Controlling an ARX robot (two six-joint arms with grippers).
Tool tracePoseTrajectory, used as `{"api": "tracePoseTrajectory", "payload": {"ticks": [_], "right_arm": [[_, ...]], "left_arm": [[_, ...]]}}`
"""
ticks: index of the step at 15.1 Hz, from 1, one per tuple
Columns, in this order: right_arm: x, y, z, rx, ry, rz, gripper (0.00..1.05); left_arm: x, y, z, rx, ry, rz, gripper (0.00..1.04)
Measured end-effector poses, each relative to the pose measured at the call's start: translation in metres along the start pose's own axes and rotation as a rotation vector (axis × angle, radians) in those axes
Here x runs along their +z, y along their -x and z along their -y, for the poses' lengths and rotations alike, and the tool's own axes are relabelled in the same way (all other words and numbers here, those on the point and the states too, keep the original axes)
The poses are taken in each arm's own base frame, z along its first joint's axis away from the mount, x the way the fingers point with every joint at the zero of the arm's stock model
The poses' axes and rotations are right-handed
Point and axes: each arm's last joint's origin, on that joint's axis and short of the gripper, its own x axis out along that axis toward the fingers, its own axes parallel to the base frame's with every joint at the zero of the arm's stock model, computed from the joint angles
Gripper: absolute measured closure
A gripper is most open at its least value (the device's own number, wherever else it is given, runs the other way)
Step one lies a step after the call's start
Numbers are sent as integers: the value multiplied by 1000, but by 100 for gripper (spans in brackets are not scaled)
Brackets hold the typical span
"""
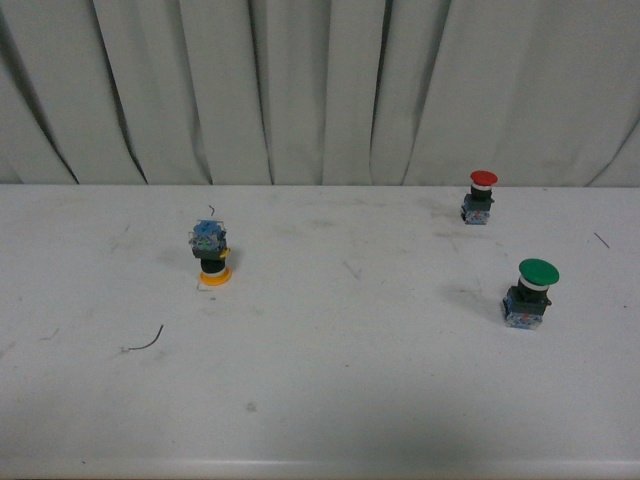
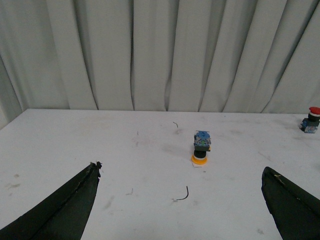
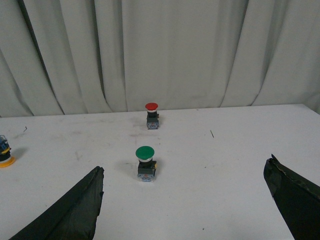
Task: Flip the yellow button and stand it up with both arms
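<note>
The yellow button [image 1: 211,254] stands upside down on the white table, left of centre, its yellow cap on the table and its bluish base block on top. It also shows in the left wrist view [image 2: 201,148] and at the edge of the right wrist view [image 3: 4,154]. Neither arm shows in the front view. My left gripper [image 2: 182,172] is open and empty, well short of the button. My right gripper [image 3: 185,170] is open and empty, with the green button between and beyond its fingers.
A red-capped switch [image 1: 481,198] stands upright at the back right, and a green-capped switch [image 1: 530,292] stands upright nearer on the right. A thin curved wire scrap [image 1: 145,343] lies front left. A grey curtain [image 1: 320,90] hangs behind the table.
</note>
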Motion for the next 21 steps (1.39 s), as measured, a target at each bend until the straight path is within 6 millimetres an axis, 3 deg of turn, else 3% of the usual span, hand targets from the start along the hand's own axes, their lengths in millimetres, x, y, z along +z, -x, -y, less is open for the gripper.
{"api": "tracePoseTrajectory", "payload": {"ticks": [2,3,6,7,8,10,12,13,14,15,17,21], "right_arm": [[0,0,0,0,0,0,6],[0,0,0,-1,0,0,6],[0,0,0,0,0,0,6],[0,0,0,0,0,0,6],[0,0,0,0,0,0,6],[0,0,0,0,0,0,6],[0,0,0,0,0,0,6],[0,0,0,0,0,0,6],[0,0,0,0,0,0,6],[0,0,0,0,0,0,6],[0,0,0,0,0,0,6],[0,0,0,0,0,0,6]], "left_arm": [[-1,0,0,7,5,-9,7],[-2,0,3,96,86,-139,7],[31,0,4,196,248,-83,7],[49,-7,4,147,271,-14,7],[53,-22,3,109,264,-21,7],[60,-64,1,23,227,-58,7],[77,-128,3,-62,185,-88,7],[73,-159,7,-117,180,-165,7],[62,-195,13,-131,168,-268,7],[39,-270,41,-184,93,-439,7],[40,-302,62,-230,15,-478,7],[-1,-334,70,-199,-131,-683,7]]}}
